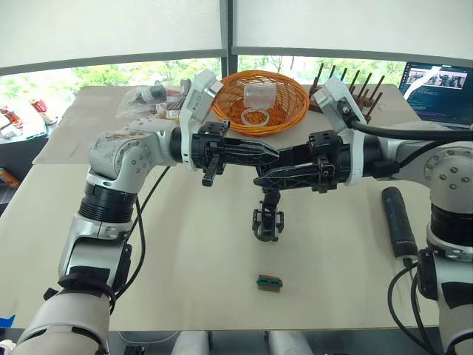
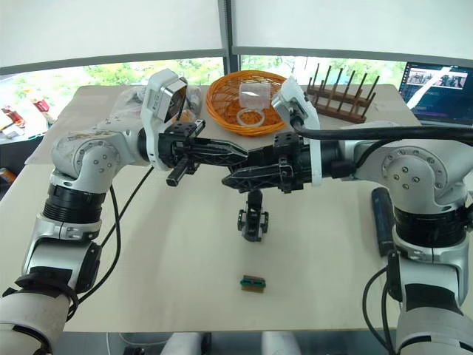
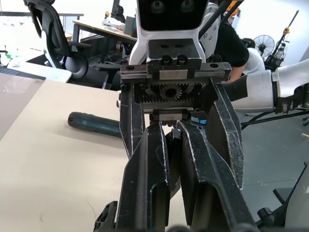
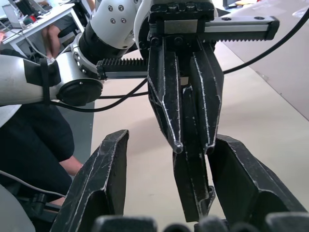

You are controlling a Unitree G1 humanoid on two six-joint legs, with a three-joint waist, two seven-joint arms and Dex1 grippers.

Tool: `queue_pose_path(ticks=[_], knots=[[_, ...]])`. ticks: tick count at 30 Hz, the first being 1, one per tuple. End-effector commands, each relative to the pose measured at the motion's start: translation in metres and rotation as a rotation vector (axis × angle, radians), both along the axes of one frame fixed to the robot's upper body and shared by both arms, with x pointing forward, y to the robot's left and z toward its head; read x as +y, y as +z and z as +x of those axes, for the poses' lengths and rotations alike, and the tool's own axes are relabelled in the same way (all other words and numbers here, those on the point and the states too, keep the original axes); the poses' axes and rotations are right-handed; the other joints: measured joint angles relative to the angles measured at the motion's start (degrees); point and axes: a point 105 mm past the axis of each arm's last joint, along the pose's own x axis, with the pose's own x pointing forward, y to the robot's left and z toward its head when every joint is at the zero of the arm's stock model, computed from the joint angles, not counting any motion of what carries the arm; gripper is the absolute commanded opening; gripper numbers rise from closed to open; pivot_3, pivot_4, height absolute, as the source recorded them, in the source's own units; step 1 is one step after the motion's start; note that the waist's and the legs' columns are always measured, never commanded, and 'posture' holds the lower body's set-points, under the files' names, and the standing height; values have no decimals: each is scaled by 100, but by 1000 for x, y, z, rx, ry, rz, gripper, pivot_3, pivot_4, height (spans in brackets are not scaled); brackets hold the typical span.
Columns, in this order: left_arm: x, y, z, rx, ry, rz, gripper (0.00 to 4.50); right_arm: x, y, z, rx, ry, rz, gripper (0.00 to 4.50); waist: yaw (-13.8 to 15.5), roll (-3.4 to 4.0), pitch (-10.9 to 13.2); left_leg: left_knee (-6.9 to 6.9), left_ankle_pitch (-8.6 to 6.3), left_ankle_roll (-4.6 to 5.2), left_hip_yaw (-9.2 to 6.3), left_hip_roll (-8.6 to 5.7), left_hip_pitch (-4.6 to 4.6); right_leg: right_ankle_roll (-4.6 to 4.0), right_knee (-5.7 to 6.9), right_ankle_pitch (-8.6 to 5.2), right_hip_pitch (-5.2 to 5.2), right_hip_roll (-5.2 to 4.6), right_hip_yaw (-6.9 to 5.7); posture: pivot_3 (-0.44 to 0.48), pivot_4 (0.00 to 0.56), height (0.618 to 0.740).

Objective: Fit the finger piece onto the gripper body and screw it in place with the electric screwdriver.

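Observation:
My left gripper is shut on the finger piece, a flat black tapered piece sticking out past its fingertips. My right gripper faces it tip to tip above the table's middle. It is open, with one finger on each side of the left gripper's fingers and the piece. The gripper body stands on the table just below both grippers, its pointed finger upward. The electric screwdriver lies on the table at the right, beside my right arm, with nothing holding it.
A small green-and-black block lies near the front edge. An orange wire basket holding a clear cup and ring sits at the back, beside a wooden peg rack. Plastic bags lie back left. A laptop screen stands back right.

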Motion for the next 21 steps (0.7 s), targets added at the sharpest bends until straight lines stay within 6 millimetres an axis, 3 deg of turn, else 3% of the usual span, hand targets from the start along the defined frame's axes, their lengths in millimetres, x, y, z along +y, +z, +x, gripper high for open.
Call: queue_pose_path(ticks=[1, 9, 14, 15, 16, 18, 21], knots=[[0, 14, -5, -58, -6, -20, 0, 4, 12, -4, -70, 31, 20, 2701, -3, 0, 0, 0, 0, 0, 0, 0, 0, 0, 3, 0, 0, 0, 0, 0, 150, 740], [1, 13, -3, -59, 3, -21, 0, 4, 9, -4, -95, 42, 12, 350, -4, 0, 0, 1, 0, 0, 0, 0, 1, 0, 8, 0, -2, 0, 0, 0, 150, 740], [4, 3, -3, -71, -5, 57, 0, 2, 9, -5, -114, 46, 17, 353, -2, 0, 0, 1, 0, 0, 0, 0, 1, 0, 8, 0, -2, 0, 0, 0, 150, 740], [5, 2, -2, -71, -7, 65, 911, 1, 9, -5, -119, 44, 18, 353, -2, 0, 0, 1, 0, 0, 0, 0, 1, 0, 8, 0, -2, 0, -1, 0, 150, 740], [10, 1, -2, -85, -19, 78, 1171, 0, 8, -5, -135, 41, 19, 353, -6, 0, 0, 1, 0, 0, 0, -1, 1, 0, 8, 0, -2, 0, 0, 0, 150, 740], [22, -8, 4, -154, -16, 137, 2116, -4, 5, -4, -189, 28, 16, 353, -10, 1, 1, 1, 0, 0, -1, -1, 2, 0, 9, 0, -3, 0, 0, 0, 150, 740], [43, -43, 15, -341, -14, 321, 3356, -12, -3, -5, -243, 15, 7, 353, 3, 1, 1, -1, 1, 0, -1, -1, 3, 0, 6, 0, -2, 1, -3, 0, 150, 740]])
